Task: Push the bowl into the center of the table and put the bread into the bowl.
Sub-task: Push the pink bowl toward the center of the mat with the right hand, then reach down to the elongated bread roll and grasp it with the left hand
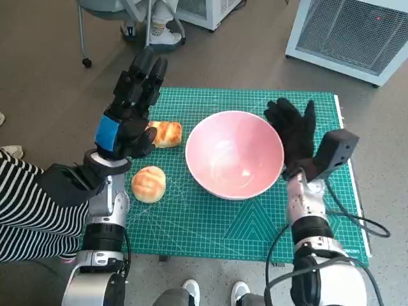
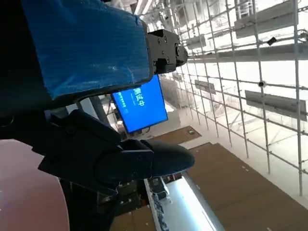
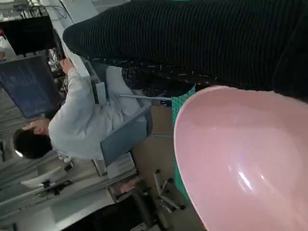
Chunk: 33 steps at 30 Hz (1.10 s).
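Landmark: pink bowl (image 1: 234, 155), upright and empty, sitting near the middle of the green cutting mat (image 1: 191, 217) that covers the table
Right hand: the gloved right hand (image 1: 294, 132) stands just beside the bowl's right rim, fingers straight and spread apart, pointing away from the robot; it holds nothing; whether the glove touches the rim cannot be told from the head view, and in the right wrist view the glove lies right along the bowl's edge
Left hand: the left hand (image 1: 132, 105) hangs above the mat to the left of the bowl, fingers stretched out and slightly apart, holding nothing
Bread, far piece: a golden bread roll (image 1: 167, 134) lies on the mat left of the bowl, partly hidden under the left hand
Bread, near piece: a round bread bun (image 1: 148, 183) lies on the mat left of the bowl, closer to the robot than the roll, apart from both hand and bowl
Beyond the bowl: a person (image 3: 72, 125) in a pale top sits on a chair, seen in the right wrist view
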### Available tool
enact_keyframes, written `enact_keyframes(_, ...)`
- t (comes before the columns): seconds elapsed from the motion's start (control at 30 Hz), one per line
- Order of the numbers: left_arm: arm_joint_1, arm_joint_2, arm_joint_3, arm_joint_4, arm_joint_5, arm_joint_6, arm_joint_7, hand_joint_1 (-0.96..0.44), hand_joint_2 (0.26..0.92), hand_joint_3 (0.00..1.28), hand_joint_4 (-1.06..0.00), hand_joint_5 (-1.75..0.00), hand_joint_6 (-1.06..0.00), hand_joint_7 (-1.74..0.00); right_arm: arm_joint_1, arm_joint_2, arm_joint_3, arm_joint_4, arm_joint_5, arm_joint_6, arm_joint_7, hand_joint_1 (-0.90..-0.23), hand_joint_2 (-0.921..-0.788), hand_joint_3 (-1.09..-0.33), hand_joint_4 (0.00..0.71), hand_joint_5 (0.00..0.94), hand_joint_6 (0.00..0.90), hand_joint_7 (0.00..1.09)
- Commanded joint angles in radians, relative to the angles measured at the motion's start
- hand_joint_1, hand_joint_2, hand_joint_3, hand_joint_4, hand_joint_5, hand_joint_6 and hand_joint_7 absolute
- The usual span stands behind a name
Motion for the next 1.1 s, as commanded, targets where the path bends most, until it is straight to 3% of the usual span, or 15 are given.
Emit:
enact_keyframes(0.03,0.007,-0.011,-0.009,-0.012,0.017,-0.006,0.016,-0.69,0.921,0.50,-0.07,0.00,-0.02,-0.19,0.020,-0.033,0.020,-0.041,-0.026,-0.080,-0.008,-0.583,-0.921,-0.941,0.106,0.000,0.124,0.14)
enact_keyframes(0.13,0.003,-0.016,-0.014,-0.011,0.022,-0.006,0.025,-0.69,0.921,0.50,-0.07,0.00,-0.02,-0.19,0.028,-0.041,0.027,-0.079,-0.026,-0.138,0.006,-0.590,-0.921,-0.935,0.110,0.002,0.132,0.14)
enact_keyframes(0.3,-0.007,-0.025,-0.025,-0.013,0.030,-0.005,0.036,-0.70,0.921,0.50,-0.07,0.00,-0.02,-0.19,0.051,-0.039,0.042,-0.184,-0.003,-0.231,0.064,-0.614,-0.921,-0.909,0.118,0.005,0.145,0.15)
enact_keyframes(0.4,-0.018,-0.034,-0.034,-0.017,0.032,0.000,0.040,-0.70,0.921,0.50,-0.07,0.00,-0.02,-0.18,0.078,-0.034,0.060,-0.296,0.014,-0.269,0.109,-0.657,-0.921,-0.847,0.132,0.010,0.162,0.16)
enact_keyframes(0.47,-0.023,-0.038,-0.040,-0.020,0.033,0.003,0.042,-0.70,0.921,0.50,-0.07,0.00,-0.02,-0.18,0.097,-0.033,0.074,-0.360,0.015,-0.280,0.120,-0.674,-0.921,-0.796,0.148,0.016,0.187,0.18)
enact_keyframes(0.57,-0.031,-0.045,-0.049,-0.028,0.035,0.008,0.041,-0.70,0.921,0.50,-0.07,0.00,-0.02,-0.18,0.143,-0.032,0.110,-0.484,-0.010,-0.296,0.117,-0.684,-0.921,-0.764,0.161,0.019,0.204,0.19)
enact_keyframes(0.77,-0.049,-0.048,-0.058,-0.043,0.017,0.026,0.021,-0.72,0.921,0.51,-0.07,0.00,-0.01,-0.18,0.220,-0.042,0.166,-0.684,-0.030,-0.276,0.110,-0.706,-0.921,-0.746,0.172,0.020,0.217,0.20)
enact_keyframes(1.1,-0.074,-0.052,-0.063,-0.066,-0.008,0.048,-0.014,-0.72,0.921,0.51,-0.06,0.00,0.00,-0.20,0.306,-0.035,0.222,-0.928,0.028,-0.160,0.116,-0.733,-0.921,-0.735,0.173,0.010,0.205,0.25)
